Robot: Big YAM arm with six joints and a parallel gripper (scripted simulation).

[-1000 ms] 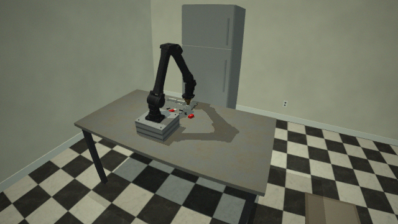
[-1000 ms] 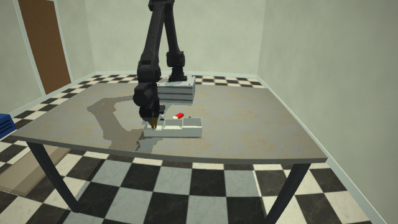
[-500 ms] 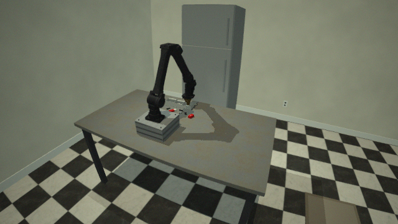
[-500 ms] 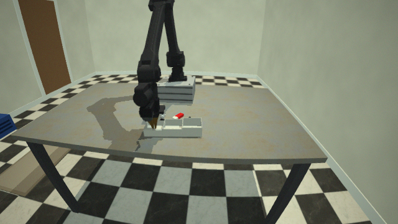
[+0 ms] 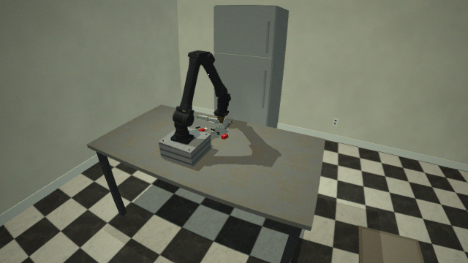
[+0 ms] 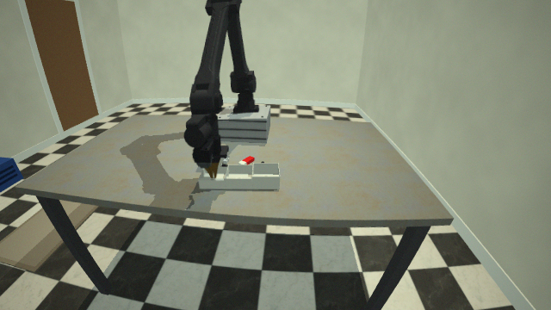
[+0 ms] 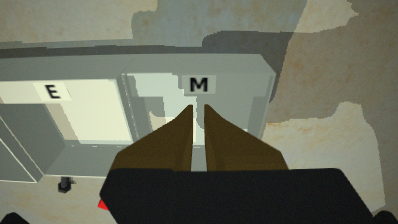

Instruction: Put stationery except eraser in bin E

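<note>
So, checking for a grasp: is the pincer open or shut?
Shut, holding nothing: in the wrist view the pincer shows only a thin bare gap, above bin M.

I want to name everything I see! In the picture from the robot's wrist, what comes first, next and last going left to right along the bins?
Bin marked E → bin marked M → bare table.
</note>
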